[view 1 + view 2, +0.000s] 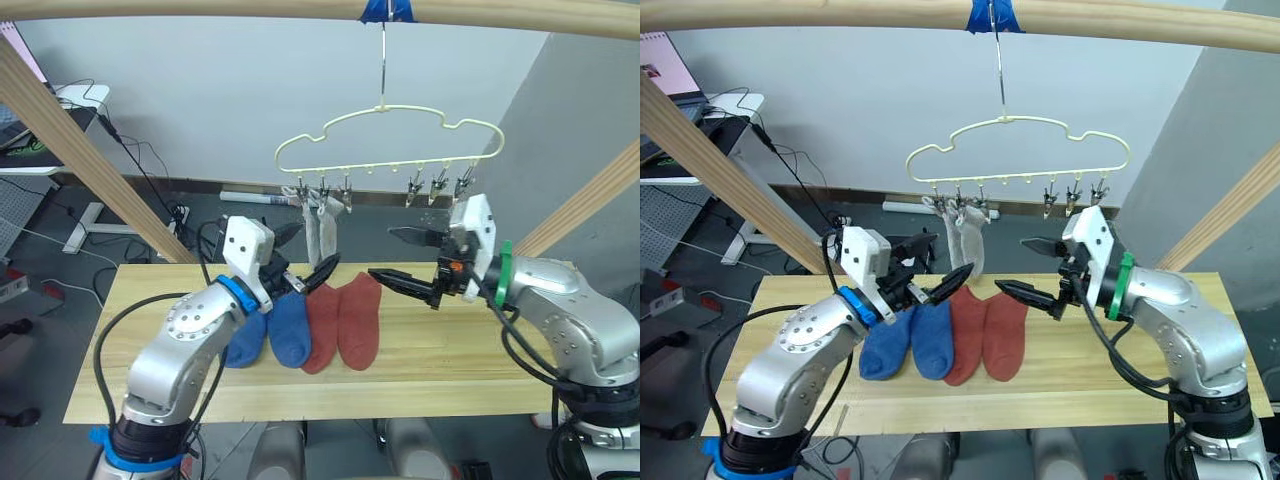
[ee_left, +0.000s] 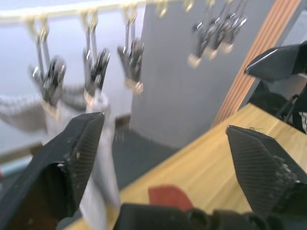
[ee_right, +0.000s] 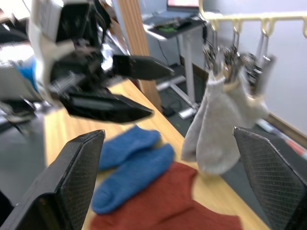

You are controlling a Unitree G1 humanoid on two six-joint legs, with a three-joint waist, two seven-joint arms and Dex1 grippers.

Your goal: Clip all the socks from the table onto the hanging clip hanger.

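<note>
Both black two-fingered grippers hover above the long light-wood plank table (image 1: pixel 430 375), facing each other, and both are spread wide with nothing between the fingers. The left gripper (image 1: pixel 300 258) hangs over the tops of two blue ankle socks (image 1: pixel 272 330), which lie flat side by side on the table. The right gripper (image 1: pixel 402 255) is just beside the upper edge of two rust-red ankle socks (image 1: pixel 345 320), which lie next to the blue pair and touch it.

Behind and between the grippers, two light grey ankle socks (image 1: pixel 322 225) hang from the leftmost small metal clips of the thin pale-yellow wire clip hanger (image 1: pixel 390 135). Its long hook goes up to a pale round wooden beam (image 1: pixel 200 8), where blue tape (image 1: pixel 385 10) wraps the beam. Three clips (image 1: pixel 438 186) at the right end carry nothing.

The left arm covers part of the outer blue sock. Whether the third clip from the left grips any fabric is hard to make out.
</note>
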